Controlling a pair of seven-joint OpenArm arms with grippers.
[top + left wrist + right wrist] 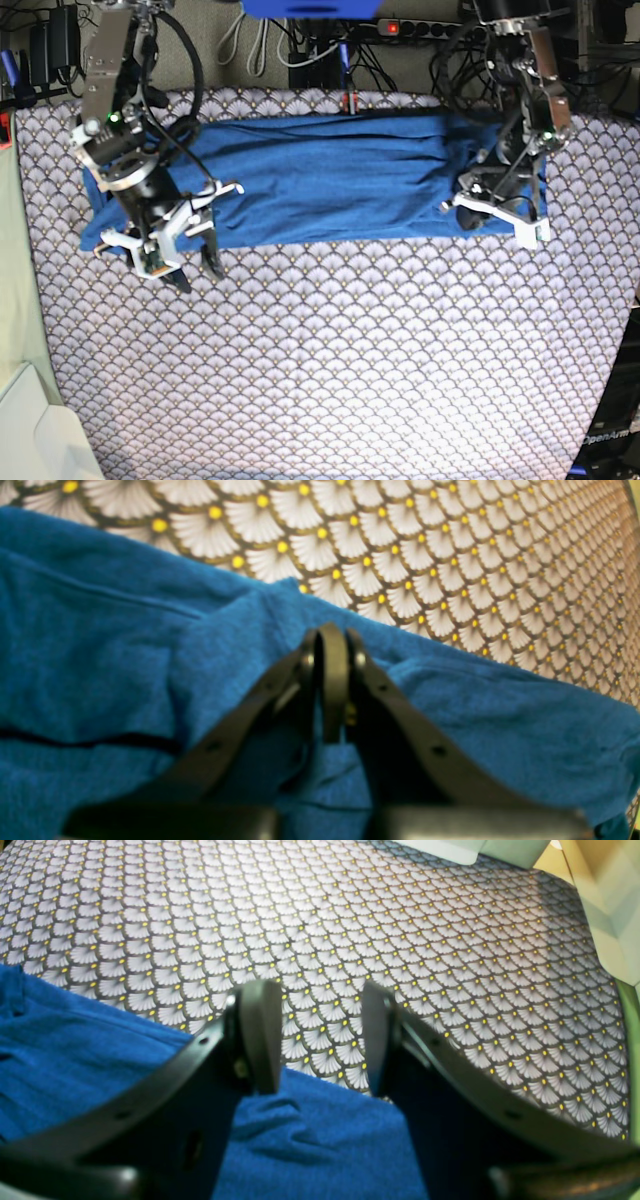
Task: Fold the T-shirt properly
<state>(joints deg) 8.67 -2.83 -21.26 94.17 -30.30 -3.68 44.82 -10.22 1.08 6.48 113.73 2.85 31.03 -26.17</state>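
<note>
Left wrist: left gripper [332, 645] seemingly pinches soft, rumpled T-shirt [125, 650].

T-shirt [125, 680]: cut off at left and bottom frame edges.
Left gripper [332, 680]: blurred; its grip point hidden.

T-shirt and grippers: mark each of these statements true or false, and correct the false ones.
1. The left gripper is shut on the T-shirt. True.
2. The right gripper is shut on fabric. False: its jaws stand apart, with nothing between them.
3. The T-shirt lies as a long blue band across the far part of the patterned tablecloth. True.
4. The T-shirt bears a large white print. False: it is plain blue.
5. The right gripper hovers over the middle of the T-shirt. False: it is at one end, by the near edge.
</note>
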